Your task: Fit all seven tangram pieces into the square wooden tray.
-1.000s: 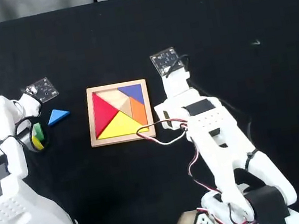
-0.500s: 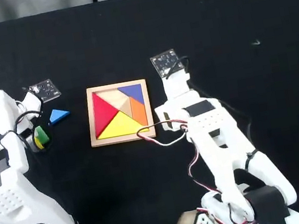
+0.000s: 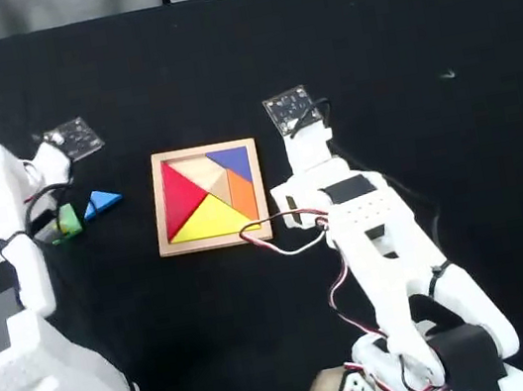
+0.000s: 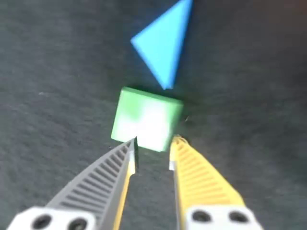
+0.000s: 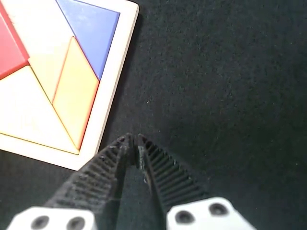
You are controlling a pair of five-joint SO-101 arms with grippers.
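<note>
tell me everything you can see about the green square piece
The green square piece is a flat painted block with a glossy top. It lies on the black table, outside the wooden tray. The blue triangle points a corner at one edge; the left pincer, open, has its tips at the opposite edge.

Sq wooden tray (image 3: 201, 149) lies flat, partly filled. Inside, as seen from high view: big red triangle (image 3: 180, 199) fills left side, big yellow triangle (image 3: 211, 222) along bottom edge, dark blue triangle (image 3: 233, 160) in top-right corner, orange parallelogram (image 3: 242, 195) vs right wall. Pale patch (image 3: 200, 173) btwn red & blue: piece or bare floor, can't tell. Outside, well left of tray: green sq (image 3: 68, 220), w/ light-blue triangle (image 3: 100, 202) just beside it, one tip pointing at the sq's edge.
</note>
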